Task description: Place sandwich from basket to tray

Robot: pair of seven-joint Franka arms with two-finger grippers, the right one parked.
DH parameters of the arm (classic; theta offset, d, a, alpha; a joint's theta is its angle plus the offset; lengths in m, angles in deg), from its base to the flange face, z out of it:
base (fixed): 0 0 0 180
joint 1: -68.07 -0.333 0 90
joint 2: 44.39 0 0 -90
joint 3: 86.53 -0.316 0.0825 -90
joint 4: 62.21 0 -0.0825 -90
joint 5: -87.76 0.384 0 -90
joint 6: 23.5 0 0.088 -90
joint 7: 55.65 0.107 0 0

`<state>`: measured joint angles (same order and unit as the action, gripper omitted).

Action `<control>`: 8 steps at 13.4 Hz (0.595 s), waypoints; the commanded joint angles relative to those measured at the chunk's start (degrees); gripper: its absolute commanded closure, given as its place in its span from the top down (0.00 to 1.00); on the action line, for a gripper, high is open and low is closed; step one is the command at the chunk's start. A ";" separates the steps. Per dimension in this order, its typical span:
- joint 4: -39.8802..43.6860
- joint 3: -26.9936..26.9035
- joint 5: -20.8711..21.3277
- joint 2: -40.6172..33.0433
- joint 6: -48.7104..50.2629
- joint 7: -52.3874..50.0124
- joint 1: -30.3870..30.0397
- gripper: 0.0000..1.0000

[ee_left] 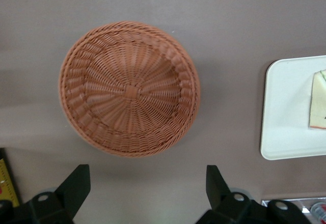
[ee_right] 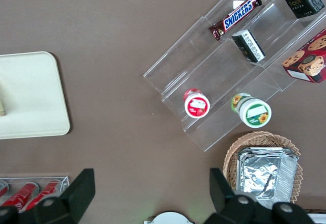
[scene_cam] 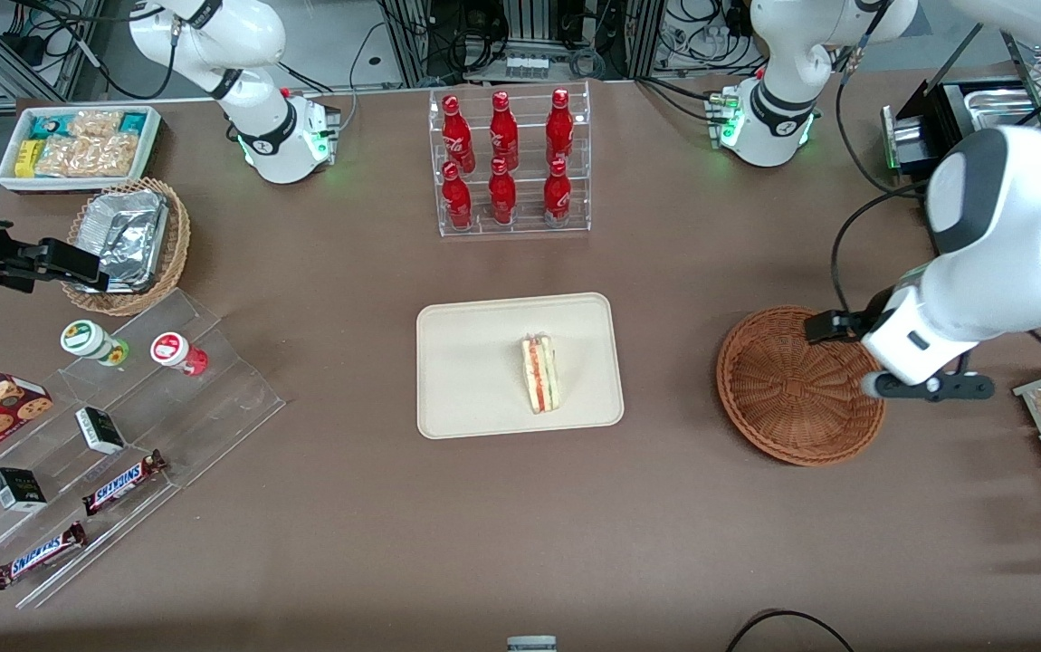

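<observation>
1. We see a brown table [scene_cam: 520, 525] that carries everything here.
2. The tray [scene_cam: 475, 362] lies flat near the middle of the table, nearer to the front camera than a clear rack of red bottles [scene_cam: 507, 163].
3. The basket [scene_cam: 792, 389] sits on the table toward the working arm's end, well apart from the tray; in the left wrist view its woven inside [ee_left: 130, 89] is bare.
4. A clear stepped display stand [scene_cam: 113, 435] lies toward the parked arm's end, holding two small lidded cups, small dark boxes and chocolate bars.
5. A lighter wicker basket with crumpled foil [scene_cam: 127, 240] sits farther from the front camera than that stand, and a white bin of snack packets [scene_cam: 77, 145] lies farther still.
6. The pincer [ee_left: 147, 188] of the left arm hangs above the table just beside the basket's rim; in the front view it shows at the basket's edge [scene_cam: 923, 385], on the side toward the working arm's end. Its two dark fingers [ee_left: 76, 183] stand wide apart and carry nothing.
7. The sandwich [scene_cam: 540, 373] rests on the tray, a little off its centre toward the working arm's end, its red and green layers facing up along the cut edge. The left wrist view catches only a corner of it [ee_left: 318, 99] on the tray.
</observation>
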<state>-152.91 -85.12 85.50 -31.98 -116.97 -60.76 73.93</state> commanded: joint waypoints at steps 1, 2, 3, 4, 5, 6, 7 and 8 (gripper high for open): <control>-3.34 2.01 -0.03 -5.45 2.84 2.83 -3.73 1.00; -3.34 3.32 0.06 -6.59 3.99 2.92 -5.22 1.00; -3.17 3.42 0.41 -7.65 5.04 3.00 -5.85 1.00; -3.17 3.42 1.11 -8.62 5.92 3.18 -5.86 1.00; -3.17 3.34 1.64 -9.58 7.50 3.27 -5.94 1.00; -3.08 3.07 1.73 -10.38 8.47 3.27 -5.86 1.00; -2.64 2.90 1.73 -10.65 9.44 3.53 -5.86 1.00; -1.86 2.29 1.73 -11.08 10.84 3.71 -5.86 1.00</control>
<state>-153.87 -82.91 86.53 -40.79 -107.89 -58.29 68.86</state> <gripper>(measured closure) 0.000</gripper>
